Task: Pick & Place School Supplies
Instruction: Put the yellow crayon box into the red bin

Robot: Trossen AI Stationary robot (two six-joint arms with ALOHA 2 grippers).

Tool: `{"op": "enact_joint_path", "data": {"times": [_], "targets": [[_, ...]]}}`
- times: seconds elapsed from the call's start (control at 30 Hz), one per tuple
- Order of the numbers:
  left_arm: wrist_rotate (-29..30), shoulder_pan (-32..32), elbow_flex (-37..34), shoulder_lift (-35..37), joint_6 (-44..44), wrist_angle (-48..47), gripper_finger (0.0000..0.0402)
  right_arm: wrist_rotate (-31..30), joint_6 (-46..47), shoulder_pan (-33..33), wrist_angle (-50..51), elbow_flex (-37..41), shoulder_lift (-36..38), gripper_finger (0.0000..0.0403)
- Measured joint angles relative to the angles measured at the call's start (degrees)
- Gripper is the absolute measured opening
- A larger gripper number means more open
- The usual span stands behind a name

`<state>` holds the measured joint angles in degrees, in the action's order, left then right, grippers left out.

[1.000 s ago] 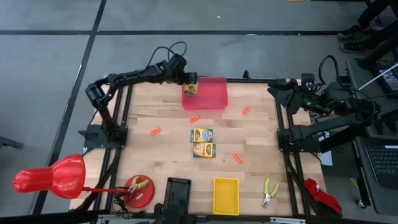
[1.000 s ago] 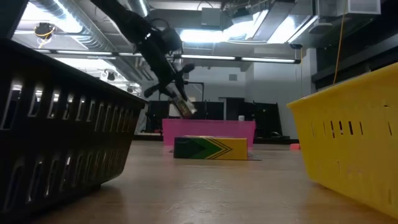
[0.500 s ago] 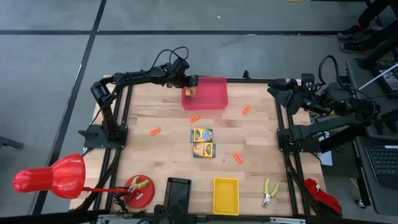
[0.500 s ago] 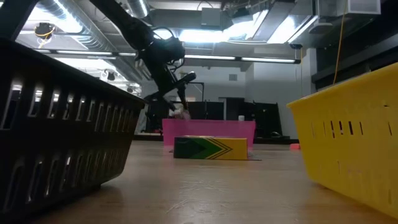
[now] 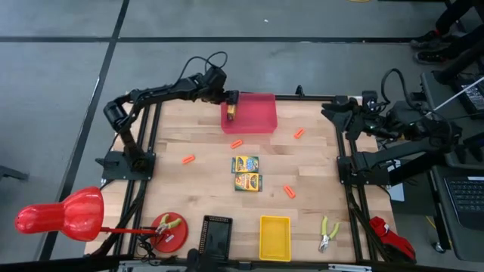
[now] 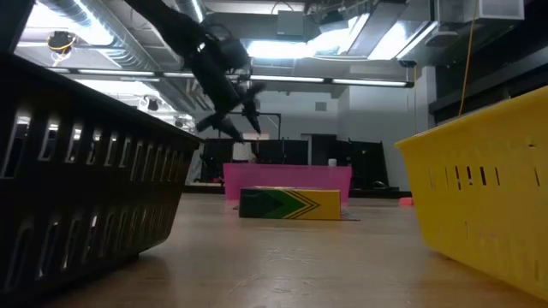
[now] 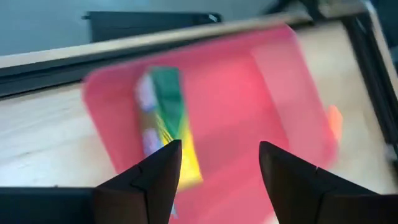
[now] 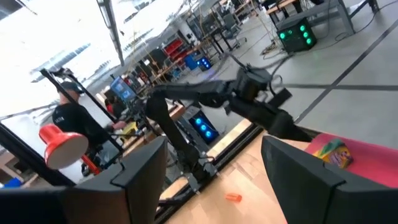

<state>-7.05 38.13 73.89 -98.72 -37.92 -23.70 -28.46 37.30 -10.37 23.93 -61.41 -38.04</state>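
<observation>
A small yellow-and-green block stands on its narrow edge in the pink tray, at the tray's left end. My left gripper hangs open above it, clear of block and tray. In the low view it stands well above the tray's wall. Two green-and-yellow crayon boxes lie flat at mid-table. My right gripper waits open at the table's far right edge.
Small orange pieces lie scattered on the wood. Along the near edge stand a black basket, a yellow basket, pliers and a red dish. A red lamp sits off the near left corner.
My left gripper has opened and let go of the yellow-and-green block, which has dropped into the left end of the pink tray and stands there. The gripper is still above the tray.
</observation>
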Motion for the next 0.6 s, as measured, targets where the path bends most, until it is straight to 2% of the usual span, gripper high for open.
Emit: {"op": "enact_joint_path", "data": {"times": [0.2,0.27,0.43,0.6], "targets": [[-9.0,-6.23,0.0,5.29,10.87,-8.46,0.0203,1.1,2.85,-0.02,4.74,0.0,-1.88,0.0263],[-9.01,-9.87,0.0,6.33,12.67,-11.42,0.02,1.08,3.84,-0.02,5.77,0.0,-2.13,0.0263],[0.7,-19.36,-1.37,7.63,11.43,-16.37,0.0199,1.4,8.02,-0.38,11.33,0.0,-2.8,0.0263],[10.01,-26.74,-5.58,7.85,-1.72,-23.36,0.0198,3.18,19.61,-2.46,25.44,0.01,-5.94,0.0263]]}}
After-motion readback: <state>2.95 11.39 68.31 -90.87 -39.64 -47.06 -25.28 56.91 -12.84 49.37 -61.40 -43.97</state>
